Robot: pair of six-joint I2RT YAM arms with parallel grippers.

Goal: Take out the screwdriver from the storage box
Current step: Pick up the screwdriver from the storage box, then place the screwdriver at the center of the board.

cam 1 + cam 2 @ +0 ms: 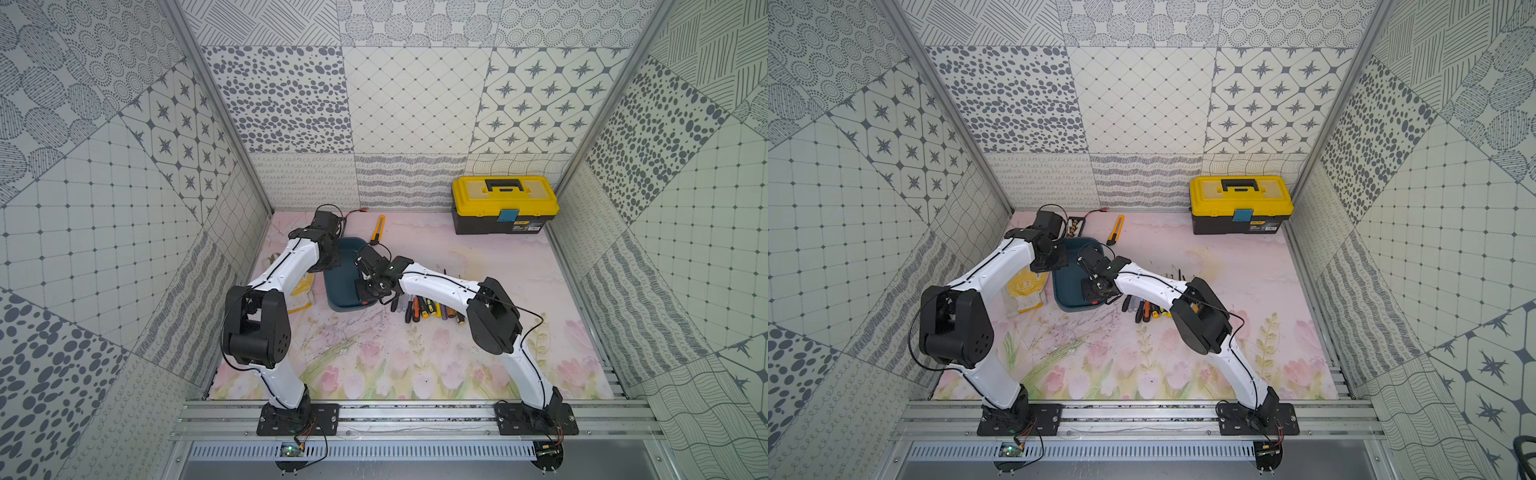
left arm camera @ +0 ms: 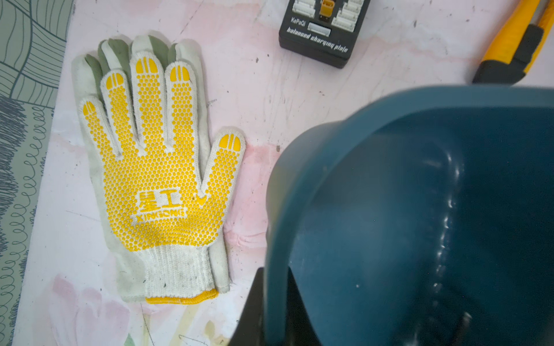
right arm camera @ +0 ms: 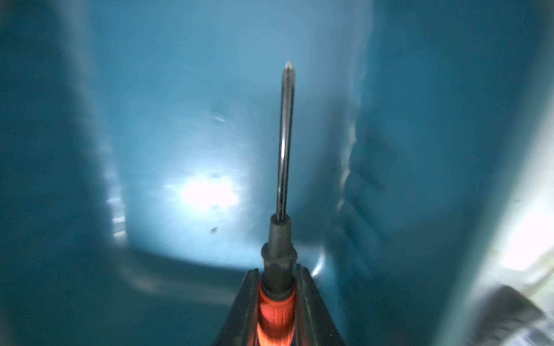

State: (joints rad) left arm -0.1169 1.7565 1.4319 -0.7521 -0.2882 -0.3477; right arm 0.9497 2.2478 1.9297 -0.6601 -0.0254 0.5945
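Observation:
The storage box (image 1: 341, 286) (image 1: 1068, 291) is a shallow teal-blue bin left of the table's centre. My left gripper (image 2: 275, 271) (image 1: 332, 262) is shut on its far left rim (image 2: 277, 209), one finger outside the wall and one inside. My right gripper (image 3: 277, 278) (image 1: 365, 291) reaches down into the box and is shut on the screwdriver (image 3: 284, 149). That tool has a red-orange handle (image 3: 275, 314), a black collar and a steel shaft pointing along the box floor (image 3: 180, 134). A red handle end (image 1: 365, 303) (image 1: 1095, 302) shows at the box's near rim.
Several other screwdrivers (image 1: 428, 308) lie in a row right of the box, under the right arm. A yellow-dotted work glove (image 2: 159, 179) (image 1: 1025, 291) lies left of the box. Behind it are a black charging plate (image 2: 320, 33) and a yellow utility knife (image 1: 379, 228). A yellow-lidded toolbox (image 1: 505, 203) stands back right.

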